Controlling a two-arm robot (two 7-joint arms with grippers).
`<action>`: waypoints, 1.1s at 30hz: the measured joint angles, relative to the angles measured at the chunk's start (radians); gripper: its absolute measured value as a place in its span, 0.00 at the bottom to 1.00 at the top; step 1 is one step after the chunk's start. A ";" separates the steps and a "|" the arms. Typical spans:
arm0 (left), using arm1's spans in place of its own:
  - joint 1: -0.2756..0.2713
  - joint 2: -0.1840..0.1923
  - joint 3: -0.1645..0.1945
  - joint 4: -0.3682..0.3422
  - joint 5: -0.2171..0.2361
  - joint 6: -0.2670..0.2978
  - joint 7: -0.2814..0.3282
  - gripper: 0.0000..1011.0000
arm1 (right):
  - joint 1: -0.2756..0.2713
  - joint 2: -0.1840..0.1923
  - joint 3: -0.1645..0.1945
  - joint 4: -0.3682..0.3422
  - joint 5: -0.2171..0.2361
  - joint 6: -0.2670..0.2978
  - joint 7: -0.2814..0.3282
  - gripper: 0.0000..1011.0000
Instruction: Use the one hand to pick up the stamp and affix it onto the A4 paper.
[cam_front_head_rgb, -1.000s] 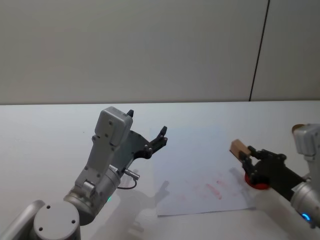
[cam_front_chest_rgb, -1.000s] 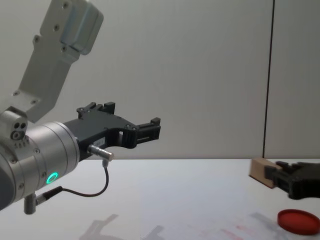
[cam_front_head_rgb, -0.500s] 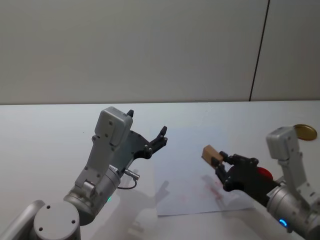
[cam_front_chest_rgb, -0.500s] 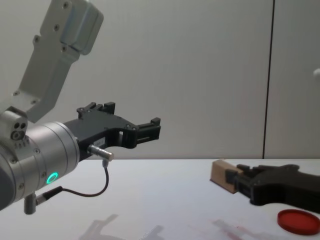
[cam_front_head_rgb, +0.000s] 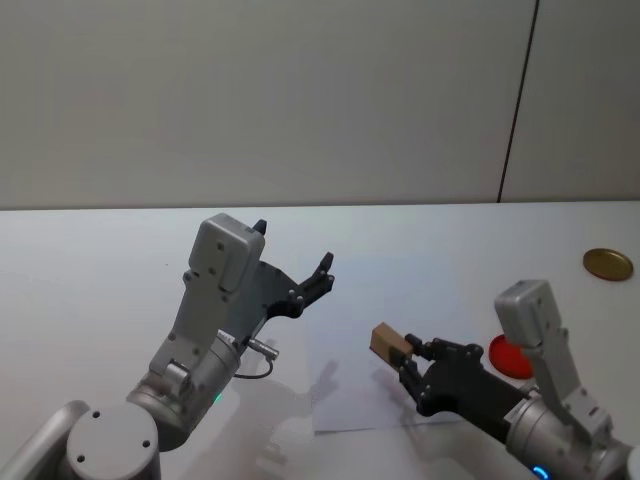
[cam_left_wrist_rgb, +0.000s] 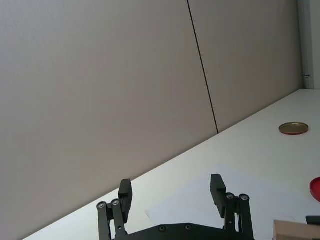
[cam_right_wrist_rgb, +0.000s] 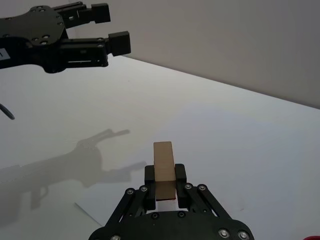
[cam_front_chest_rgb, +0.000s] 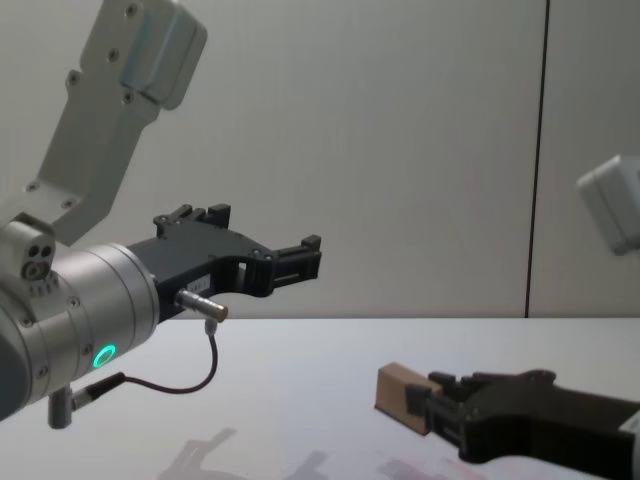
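Stamp (cam_front_head_rgb: 388, 343) is a small tan wooden block with squared edges and a plain matte face. It is pinched between the two black fingers of my right gripper (cam_front_head_rgb: 408, 362), which is clamped on its rear end. The free end sticks out forward and tilts a little. From the head camera it sits over the middle part of the A4 paper (cam_front_head_rgb: 350, 395), a thin flat white sheet barely distinct from the white table (cam_front_head_rgb: 100, 270). I cannot tell whether block and sheet touch. A flat round red ink pad (cam_front_head_rgb: 510, 357) lies just behind the right arm, and a brass-coloured disc (cam_front_head_rgb: 607, 264) lies far off to the right. My left gripper (cam_front_head_rgb: 295, 248) hangs raised, left of the sheet, its fingers spread and holding nothing.
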 joint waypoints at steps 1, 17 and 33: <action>0.000 0.000 0.000 0.000 0.000 0.000 0.000 0.98 | -0.002 -0.001 -0.004 0.002 -0.003 0.002 0.002 0.21; 0.000 0.000 0.000 0.000 0.000 0.000 0.000 0.98 | -0.007 -0.011 -0.029 0.039 -0.045 0.017 0.008 0.21; 0.000 0.000 0.000 0.000 0.000 0.000 0.000 0.98 | 0.010 -0.017 -0.035 0.070 -0.070 0.035 0.022 0.21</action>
